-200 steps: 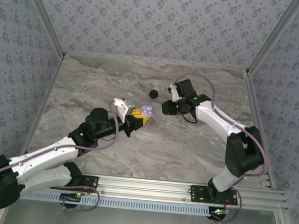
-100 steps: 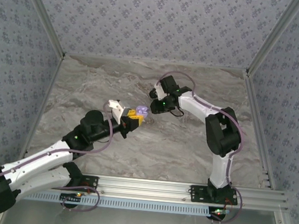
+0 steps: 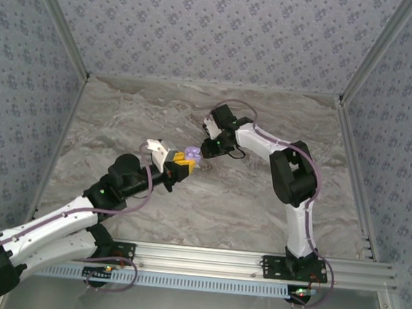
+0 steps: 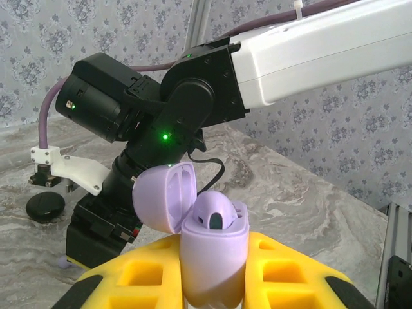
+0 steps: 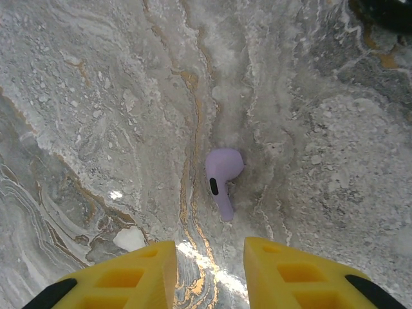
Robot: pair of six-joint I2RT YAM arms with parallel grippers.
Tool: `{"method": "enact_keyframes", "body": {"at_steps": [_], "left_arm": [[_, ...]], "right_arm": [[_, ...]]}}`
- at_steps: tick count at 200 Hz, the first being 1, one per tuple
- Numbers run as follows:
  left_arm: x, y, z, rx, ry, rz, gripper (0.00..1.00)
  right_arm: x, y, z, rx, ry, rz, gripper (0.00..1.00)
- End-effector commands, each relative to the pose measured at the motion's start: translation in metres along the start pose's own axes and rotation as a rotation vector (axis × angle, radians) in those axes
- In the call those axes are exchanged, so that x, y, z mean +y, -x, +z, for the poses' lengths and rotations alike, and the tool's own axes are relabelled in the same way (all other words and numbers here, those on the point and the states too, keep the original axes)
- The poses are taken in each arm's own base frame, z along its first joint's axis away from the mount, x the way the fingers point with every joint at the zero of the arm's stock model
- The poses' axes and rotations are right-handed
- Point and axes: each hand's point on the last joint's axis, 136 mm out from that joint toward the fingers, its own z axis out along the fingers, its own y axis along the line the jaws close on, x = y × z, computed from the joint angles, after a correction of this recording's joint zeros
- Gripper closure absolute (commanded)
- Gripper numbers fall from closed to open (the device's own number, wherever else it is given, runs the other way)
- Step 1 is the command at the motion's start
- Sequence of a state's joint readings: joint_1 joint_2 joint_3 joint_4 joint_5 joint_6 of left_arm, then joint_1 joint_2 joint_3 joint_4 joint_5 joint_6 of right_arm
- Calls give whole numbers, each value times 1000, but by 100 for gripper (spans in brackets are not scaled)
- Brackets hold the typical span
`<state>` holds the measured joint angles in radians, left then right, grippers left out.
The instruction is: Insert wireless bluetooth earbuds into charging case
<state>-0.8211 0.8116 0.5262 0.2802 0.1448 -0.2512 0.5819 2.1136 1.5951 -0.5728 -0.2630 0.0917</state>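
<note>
Left pincer [image 4: 211, 283] pinching the lavender case [image 4: 214, 254], lid [image 4: 165, 196] open, one bud [image 4: 212, 211] seated inside. Right pincer [image 5: 209, 264] spread and empty, hanging over the loose bud [image 5: 223, 172], which lies flat on the surface [image 5: 96, 96] with its stem toward my fingers. Risks, as I judge them: the bud is small and rounded, so an off-centre close could skid it across the marble or squirt it out. If I grip it with the stem askew, it won't drop into the free socket. A hard push could twist the case or knock the seated bud. No brand or writing legible.
</note>
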Motion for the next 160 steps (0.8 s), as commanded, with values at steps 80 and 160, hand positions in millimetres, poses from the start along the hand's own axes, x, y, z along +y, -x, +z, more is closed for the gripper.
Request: {"method": "enact_keyframes", "body": {"at_steps": [80,160], "left_arm": [[-4,8,-4,-31,-7,7,88],[-3,8,-4,-34,-4,5,88]], "right_arm": [[1,3,22,72,-12,-24,65],[-7,-1,36,110,-50,-17,73]]}}
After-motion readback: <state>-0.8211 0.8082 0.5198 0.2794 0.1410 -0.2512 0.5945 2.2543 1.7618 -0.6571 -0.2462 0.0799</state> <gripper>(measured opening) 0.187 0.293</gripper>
